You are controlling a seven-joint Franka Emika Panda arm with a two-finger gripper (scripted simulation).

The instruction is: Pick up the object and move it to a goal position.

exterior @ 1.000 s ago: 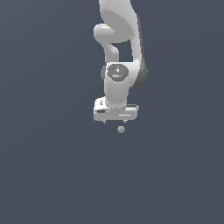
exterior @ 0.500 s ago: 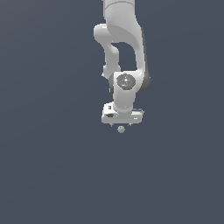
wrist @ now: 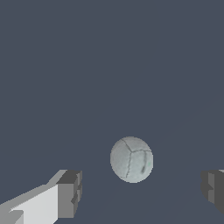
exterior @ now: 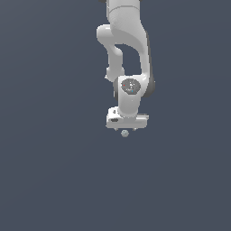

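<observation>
my gripper (wrist: 139, 192) is spread wide, holding nothing; the ball (wrist: 131, 159) lies between my fingers (wrist: 69, 194), touching neither. it is round and tiny, so an uneven close may squirt it out sideways. bare floor (exterior: 54, 171) all around, no edges in sight.

The ball (exterior: 125, 133) is sitting directly under the gripper (exterior: 126, 129), close beneath its body in the exterior view. In the wrist view the ball (wrist: 131, 159) is lying between the two spread fingers (wrist: 69, 194), touching neither.
</observation>
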